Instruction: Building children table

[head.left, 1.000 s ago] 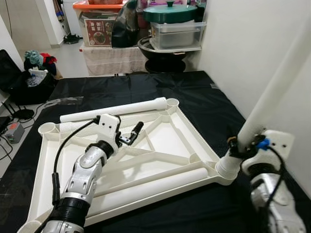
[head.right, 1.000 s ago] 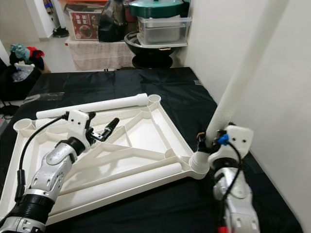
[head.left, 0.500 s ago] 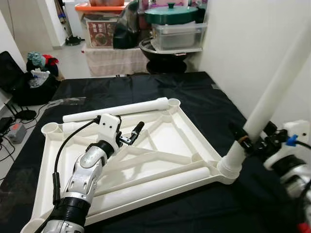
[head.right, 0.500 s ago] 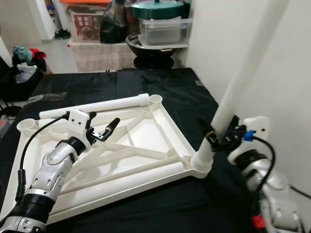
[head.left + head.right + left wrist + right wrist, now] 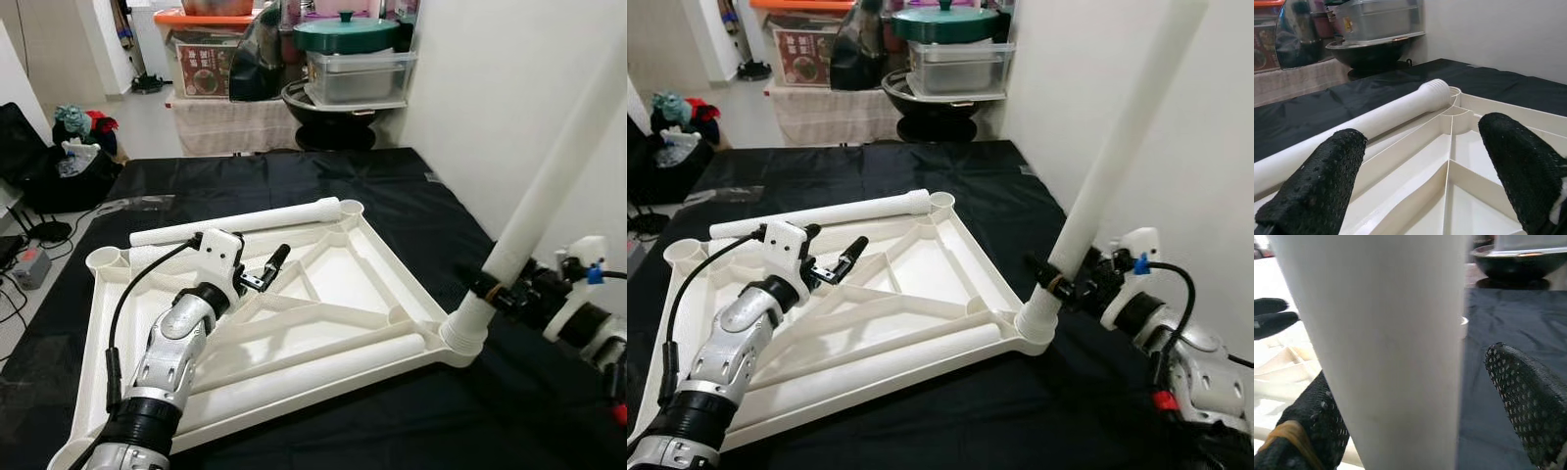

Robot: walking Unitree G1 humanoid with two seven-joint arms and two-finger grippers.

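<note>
White plastic upturned tabletop [image 5: 323, 294] laid on black sheet [image 5: 294, 176], long white cylindrical table leg [image 5: 1117, 157] stood tilted in its near right corner socket, bracketed low down by the right gripper [image 5: 1065, 284], fingers apart around it, left gripper [image 5: 265, 274] held open above the tabletop ribs, grasping nothing.

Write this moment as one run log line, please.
step: fitting leg | right gripper: around upright table leg in corner socket | left gripper: open, above tabletop frame | loose leg: at far edge
</note>
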